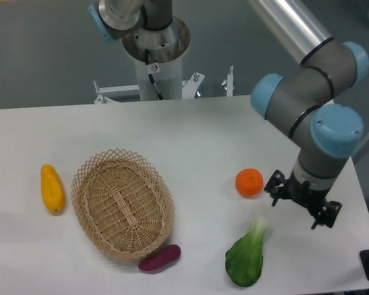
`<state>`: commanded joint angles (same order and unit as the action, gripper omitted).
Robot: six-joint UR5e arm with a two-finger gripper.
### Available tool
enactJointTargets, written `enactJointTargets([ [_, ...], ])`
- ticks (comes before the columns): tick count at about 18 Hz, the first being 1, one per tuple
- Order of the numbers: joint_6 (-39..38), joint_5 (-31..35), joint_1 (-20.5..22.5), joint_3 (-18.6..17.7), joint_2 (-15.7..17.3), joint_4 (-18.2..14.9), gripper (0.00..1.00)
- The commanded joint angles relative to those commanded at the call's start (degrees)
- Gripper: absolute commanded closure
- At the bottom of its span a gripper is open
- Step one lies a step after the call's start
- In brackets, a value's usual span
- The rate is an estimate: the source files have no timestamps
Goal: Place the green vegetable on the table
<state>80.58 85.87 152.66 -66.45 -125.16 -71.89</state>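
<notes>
The green vegetable lies flat on the white table near the front right, with its dark leaves toward the front edge and its pale stalk end pointing back right. My gripper hangs just right of and behind the stalk end, apart from it. Its black fingers stand spread, with nothing between them.
An orange sits just left of the gripper. A woven wicker basket stands left of centre with nothing in it. A purple sweet potato lies at the basket's front edge. A yellow elongated fruit lies at the far left.
</notes>
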Motion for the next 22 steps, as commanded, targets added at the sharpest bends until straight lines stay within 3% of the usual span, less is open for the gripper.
enactJointTargets([
  [8, 5.9, 1.5, 2.55, 0.53, -0.79, -0.09, 0.0],
  [22, 5.99, 2.55, 2.55, 0.18, -0.79, 0.08, 0.0],
])
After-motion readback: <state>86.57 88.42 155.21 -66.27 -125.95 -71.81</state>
